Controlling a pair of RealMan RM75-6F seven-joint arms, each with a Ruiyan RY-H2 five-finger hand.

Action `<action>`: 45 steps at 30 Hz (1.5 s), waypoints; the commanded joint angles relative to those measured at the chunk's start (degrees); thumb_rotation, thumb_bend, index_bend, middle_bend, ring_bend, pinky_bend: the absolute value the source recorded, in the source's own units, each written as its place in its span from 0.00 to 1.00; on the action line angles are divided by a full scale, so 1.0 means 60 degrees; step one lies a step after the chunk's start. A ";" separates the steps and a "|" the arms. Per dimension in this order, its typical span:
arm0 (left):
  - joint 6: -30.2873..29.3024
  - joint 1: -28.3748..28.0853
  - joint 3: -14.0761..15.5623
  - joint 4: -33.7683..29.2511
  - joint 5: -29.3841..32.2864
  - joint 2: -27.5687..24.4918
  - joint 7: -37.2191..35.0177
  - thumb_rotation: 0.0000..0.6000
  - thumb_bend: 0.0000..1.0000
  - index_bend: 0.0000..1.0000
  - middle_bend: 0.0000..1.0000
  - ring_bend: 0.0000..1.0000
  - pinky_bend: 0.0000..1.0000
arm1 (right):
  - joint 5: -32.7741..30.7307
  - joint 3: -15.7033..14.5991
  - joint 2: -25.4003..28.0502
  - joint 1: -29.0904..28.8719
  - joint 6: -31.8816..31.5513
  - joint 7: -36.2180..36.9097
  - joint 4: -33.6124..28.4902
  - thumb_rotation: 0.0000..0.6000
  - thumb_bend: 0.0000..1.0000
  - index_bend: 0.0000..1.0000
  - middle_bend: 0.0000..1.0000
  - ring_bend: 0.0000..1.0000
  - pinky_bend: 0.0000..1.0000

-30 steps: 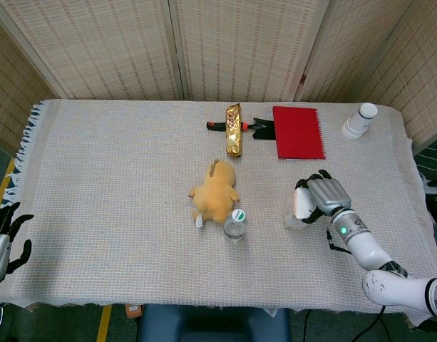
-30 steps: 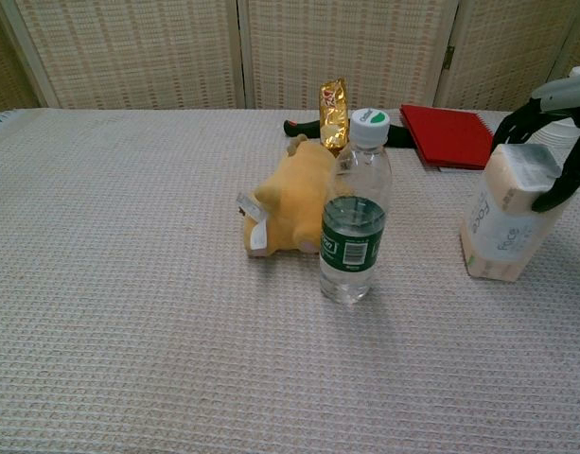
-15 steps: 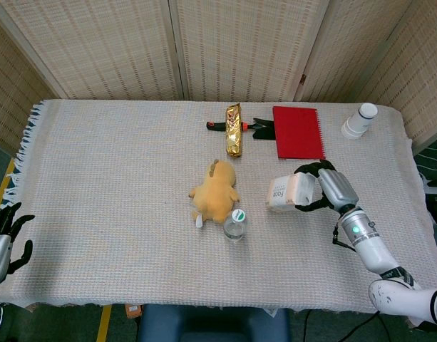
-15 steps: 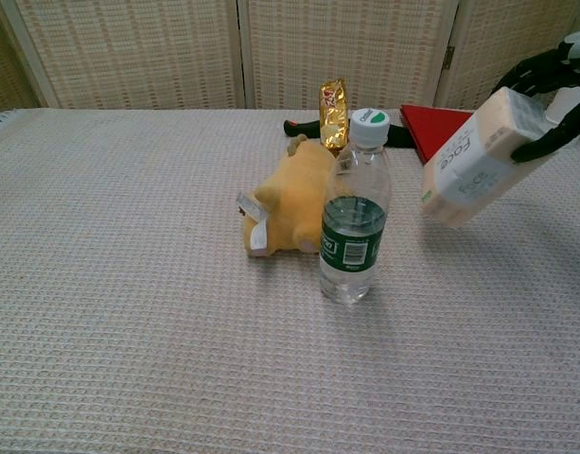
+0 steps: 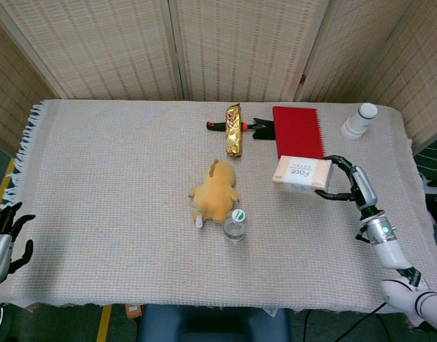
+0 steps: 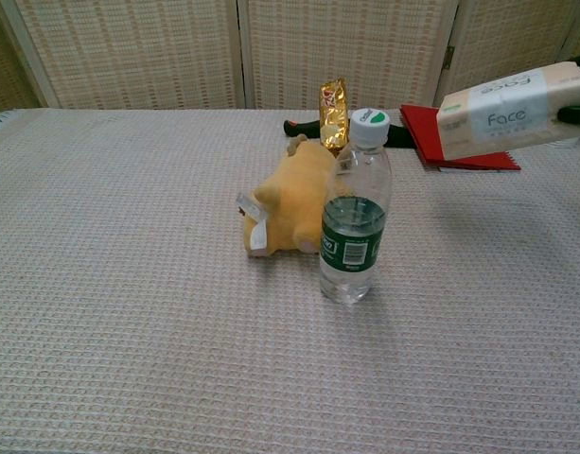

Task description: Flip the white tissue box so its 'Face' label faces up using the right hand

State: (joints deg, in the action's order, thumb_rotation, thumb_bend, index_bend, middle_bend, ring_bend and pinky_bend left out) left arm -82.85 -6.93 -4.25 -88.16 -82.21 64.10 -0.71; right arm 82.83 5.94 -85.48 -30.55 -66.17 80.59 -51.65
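The robot's right hand [image 5: 348, 183] is holding the white tissue box [image 5: 301, 174] clear of the table [image 5: 111, 171], its dark fingers [image 5: 333, 194] clamping the box's right end from both sides. The box is lying nearly level in the air, with its "Face" lettering showing on top in the head view and also on the near side in the chest view, where only a dark fingertip is peeking in at the frame's right edge. Just beyond the hand, a red notebook [image 5: 298, 131] is lying flat on the woven cloth, and further back to its right a white cup [image 5: 358, 121] is standing. To the hand's left, a yellow plush toy [image 5: 214, 190] is lying beside an upright water bottle [image 6: 355, 212] with a green label. Behind them, well to the left of the hand, a gold foil packet [image 5: 234, 130] is resting across a black-handled tool [image 5: 255, 127]. The left hand [image 5: 3, 239] is hanging off the table's near left corner, fingers spread and holding nothing
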 commanded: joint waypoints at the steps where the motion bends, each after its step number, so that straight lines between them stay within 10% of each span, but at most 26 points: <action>1: 0.0016 0.0001 -0.0019 0.0026 0.0048 0.0007 -0.0007 1.00 0.51 0.23 0.00 0.00 0.10 | 0.1057 -0.0409 -0.1372 0.0056 -0.0177 0.1541 0.1976 1.00 0.07 0.45 0.42 0.43 0.00; 15: 0.0033 -0.0014 -0.0043 0.0072 0.0087 0.0035 0.0017 1.00 0.50 0.23 0.00 0.00 0.10 | 0.1646 -0.1038 -0.1982 -0.0602 0.0387 0.2796 0.3653 1.00 0.10 0.45 0.42 0.43 0.00; 45: 0.0172 -0.0080 0.0006 0.0066 0.0086 0.0095 0.0197 1.00 0.50 0.23 0.00 0.00 0.10 | 0.1630 -0.1762 -0.1181 -0.0687 0.1950 -0.2465 0.2683 1.00 0.11 0.44 0.42 0.43 0.00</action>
State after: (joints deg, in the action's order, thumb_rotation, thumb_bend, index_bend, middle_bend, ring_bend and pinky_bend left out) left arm -81.82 -7.41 -4.21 -87.77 -81.70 64.67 0.47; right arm 93.06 -4.45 -93.57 -34.43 -55.91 67.98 -34.02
